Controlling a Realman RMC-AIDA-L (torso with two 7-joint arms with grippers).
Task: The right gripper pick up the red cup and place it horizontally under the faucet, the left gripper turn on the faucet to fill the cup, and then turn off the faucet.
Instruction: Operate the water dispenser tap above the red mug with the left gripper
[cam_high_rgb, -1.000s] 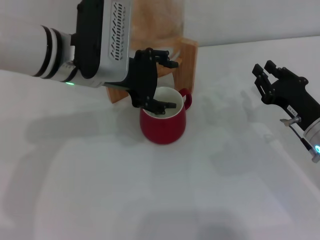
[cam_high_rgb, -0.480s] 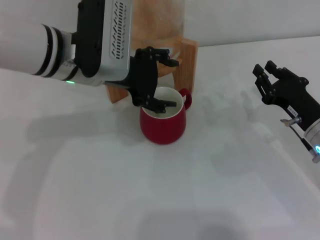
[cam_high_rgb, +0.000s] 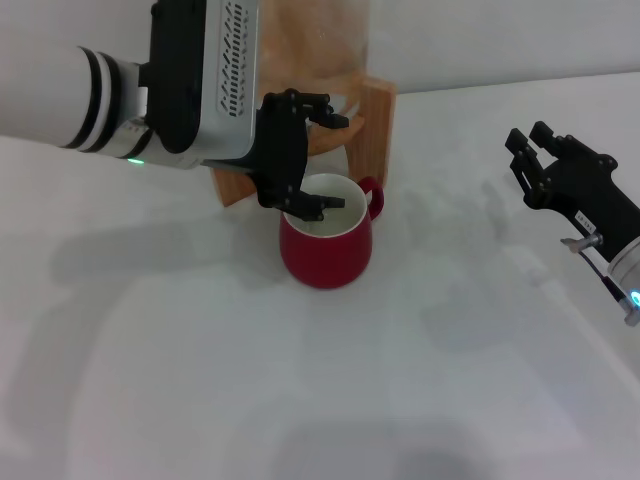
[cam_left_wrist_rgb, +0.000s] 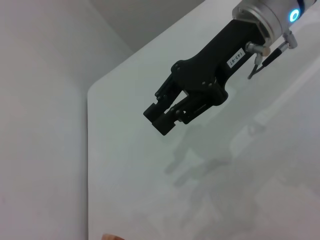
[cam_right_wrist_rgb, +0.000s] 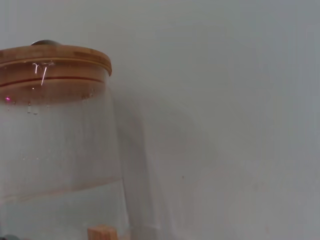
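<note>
My left gripper (cam_high_rgb: 312, 160), a black claw on vented silver housing, is holding still, fingers spread around the faucet (hidden), above the dark-red ceramic cup (cam_high_rgb: 327, 244); valve work continues. My right gripper (cam_high_rgb: 537, 162) waits unclenched, well apart.

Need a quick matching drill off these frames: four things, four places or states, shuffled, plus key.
Things:
1. red cup
2. left gripper
3. right gripper
4. wooden stand

Places or states:
A. off at the robot's right, holding nothing, clear of the cup
B. upright on the table, handle towards the stand
C. fingers spread just above the cup's rim
D. behind the cup, carrying a clear glass jar

Pairs: 1-B, 2-C, 3-A, 4-D
</note>
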